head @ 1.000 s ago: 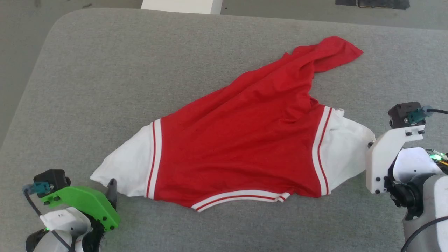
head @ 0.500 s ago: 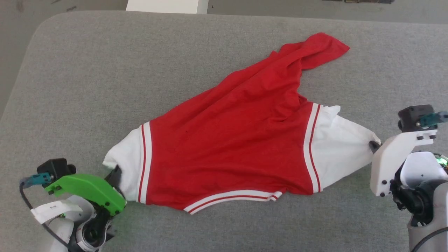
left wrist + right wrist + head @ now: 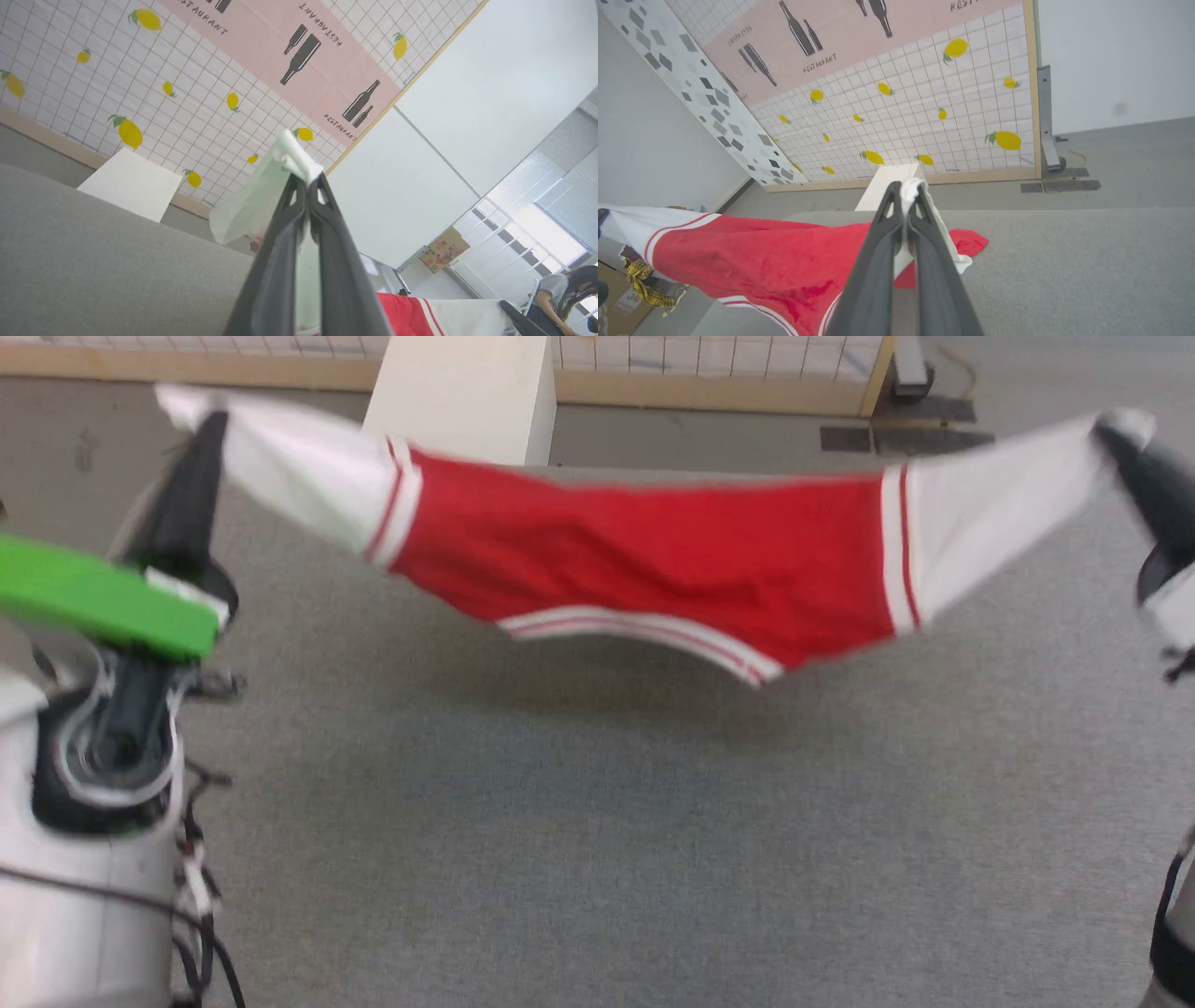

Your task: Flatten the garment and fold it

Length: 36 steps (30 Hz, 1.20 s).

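Note:
The garment (image 3: 644, 555), a red jersey T-shirt with white sleeves and striped trim, hangs stretched in the air above the grey table (image 3: 597, 840). My left gripper (image 3: 207, 422) is shut on the tip of its left white sleeve (image 3: 289, 457). My right gripper (image 3: 1111, 429) is shut on the tip of the right white sleeve (image 3: 990, 518). In the left wrist view the gripper (image 3: 306, 179) pinches white cloth (image 3: 261, 191). In the right wrist view the gripper (image 3: 906, 189) pinches white cloth, and the garment's (image 3: 761, 261) far hem trails on the table. No lettering shows on the garment.
A white pillar (image 3: 462, 397) stands behind the table, before a tiled wall panel with lemons (image 3: 924, 116). Dark floor mats (image 3: 896, 434) lie at the back right. A person (image 3: 560, 294) sits far off in the left wrist view.
Both grippers have closed on the sleeve tips and lifted the garment off the table, spreading it wide. The head camera has tilted up, so the whole picture has shifted.

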Motion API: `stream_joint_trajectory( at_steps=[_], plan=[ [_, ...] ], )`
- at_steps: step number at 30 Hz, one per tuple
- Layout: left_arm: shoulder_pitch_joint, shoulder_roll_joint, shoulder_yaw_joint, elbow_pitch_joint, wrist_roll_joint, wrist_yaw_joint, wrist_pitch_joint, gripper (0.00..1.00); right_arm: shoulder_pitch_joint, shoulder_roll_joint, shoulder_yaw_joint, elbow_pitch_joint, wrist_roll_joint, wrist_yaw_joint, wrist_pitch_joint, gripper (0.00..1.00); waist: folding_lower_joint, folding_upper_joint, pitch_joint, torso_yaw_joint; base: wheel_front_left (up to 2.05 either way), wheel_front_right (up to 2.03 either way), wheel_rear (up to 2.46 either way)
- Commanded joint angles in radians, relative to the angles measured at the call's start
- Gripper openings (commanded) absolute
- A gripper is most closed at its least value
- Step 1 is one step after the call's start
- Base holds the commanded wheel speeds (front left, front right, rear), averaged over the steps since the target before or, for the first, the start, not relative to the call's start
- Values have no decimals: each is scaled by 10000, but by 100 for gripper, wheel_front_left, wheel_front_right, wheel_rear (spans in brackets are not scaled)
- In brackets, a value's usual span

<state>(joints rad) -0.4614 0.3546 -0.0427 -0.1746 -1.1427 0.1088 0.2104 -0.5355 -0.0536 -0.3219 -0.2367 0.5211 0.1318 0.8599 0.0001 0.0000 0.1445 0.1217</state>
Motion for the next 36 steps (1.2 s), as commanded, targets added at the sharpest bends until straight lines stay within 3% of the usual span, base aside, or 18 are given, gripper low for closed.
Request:
stream_joint_trajectory(
  at_steps=[1,8,13,20,29,36],
  plan=[
    [-645,94,-49,34,243,88,-17,0,-493,18,-68,-63,133,-11,-187,0,-1,0,-725,-217,0,0,0],
    [-3367,1,-405,806,1085,340,-334,0,-2706,26,-434,493,340,-11,-731,0,-1,0,-1357,-578,0,0,0],
    [-4691,-135,-461,1583,1034,359,-246,0,-3935,29,-863,1207,238,-11,-935,0,-1,0,-1447,-770,0,0,0],
    [-5906,237,-834,2991,1419,383,240,0,-5230,31,-1318,2267,-306,-11,-919,0,-1,0,-1116,-991,0,0,0],
    [-7475,546,-1178,4895,1784,245,634,0,-6921,32,-1310,3685,-1859,-11,-1219,0,-1,0,696,-1258,0,0,0],
    [-9077,916,-1284,6085,2422,293,320,0,-8841,33,-1444,5024,-2552,-11,-2312,0,-1,0,2403,-1552,0,0,0]
  ],
)
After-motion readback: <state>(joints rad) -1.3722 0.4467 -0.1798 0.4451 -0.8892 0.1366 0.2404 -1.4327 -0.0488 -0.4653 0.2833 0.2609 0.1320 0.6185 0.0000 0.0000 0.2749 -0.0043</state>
